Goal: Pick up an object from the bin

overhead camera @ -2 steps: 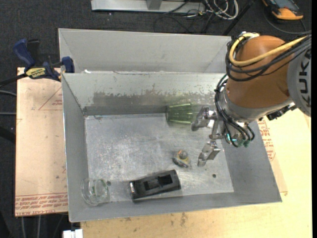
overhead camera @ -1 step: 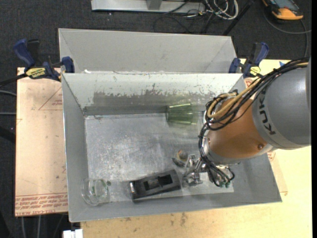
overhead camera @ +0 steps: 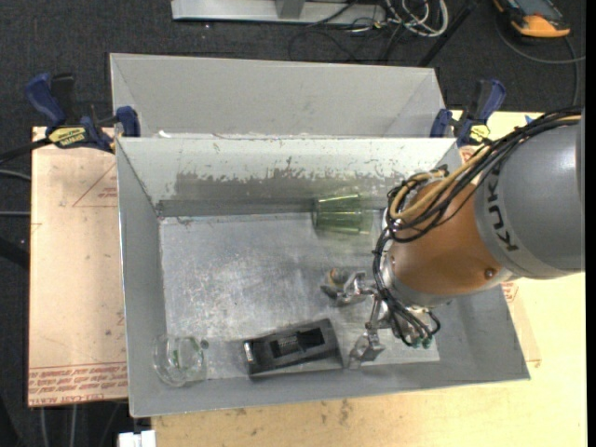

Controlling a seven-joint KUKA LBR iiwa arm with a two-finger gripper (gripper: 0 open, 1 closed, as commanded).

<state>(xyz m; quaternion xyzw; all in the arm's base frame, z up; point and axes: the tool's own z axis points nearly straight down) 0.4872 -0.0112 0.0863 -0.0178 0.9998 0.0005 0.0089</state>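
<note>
My gripper [overhead camera: 357,318] is low over the bin's right front part, sticking out leftward from under the orange wrist cover. Its two metal fingers stand apart, one fingertip [overhead camera: 343,288] further back and the other [overhead camera: 364,348] near the front, so it is open with nothing between them. A black rectangular device [overhead camera: 291,347] lies flat along the bin's front. Its right end is just left of the front fingertip; I cannot tell whether they touch. A green translucent cup [overhead camera: 340,217] lies on its side against the back wall, behind the gripper.
A clear glass cup [overhead camera: 180,358] sits in the front left corner. The arm and its orange cover hang over the bin's right side. Bare bin floor stretches across the left and middle.
</note>
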